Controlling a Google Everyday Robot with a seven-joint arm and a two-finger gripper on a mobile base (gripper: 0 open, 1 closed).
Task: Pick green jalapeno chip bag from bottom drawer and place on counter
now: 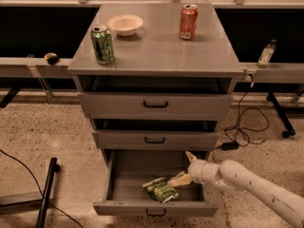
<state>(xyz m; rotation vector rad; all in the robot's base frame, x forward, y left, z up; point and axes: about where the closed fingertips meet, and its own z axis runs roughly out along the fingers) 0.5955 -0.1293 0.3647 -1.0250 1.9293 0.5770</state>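
- The cabinet point(156, 108) has three drawers. The two upper ones are closed and the lowest is pulled out towards the camera.
- The worktop point(161, 49), where the bag must end up, is high above the drawer. It carries a green can point(102, 44), a pale bowl point(125, 24) and a red can point(188, 21). Bare metal shows along its front and right side.
- The bottom drawer point(124, 175) is shallow and grey, and the bag is the only thing seen in it.
- The arm point(247, 186) reaches in from the lower right, over the drawer's right wall.
- The green jalapeno chip bag point(160, 190) lies flat on the drawer floor, near the front wall and right of centre. Its long axis runs roughly across the drawer, slanting a little.
- The pincer point(180, 169) hangs inside the drawer's right half with its fingers spread apart and nothing between them. One finger points up and back, and the other angles down towards the bag.
- The bag lies to the left of the pincer and slightly nearer the drawer front. The lower finger is just beside the bag's right end, though I cannot tell whether they touch. I judge that a short move left and down would bring the fingers across the bag's narrow width.
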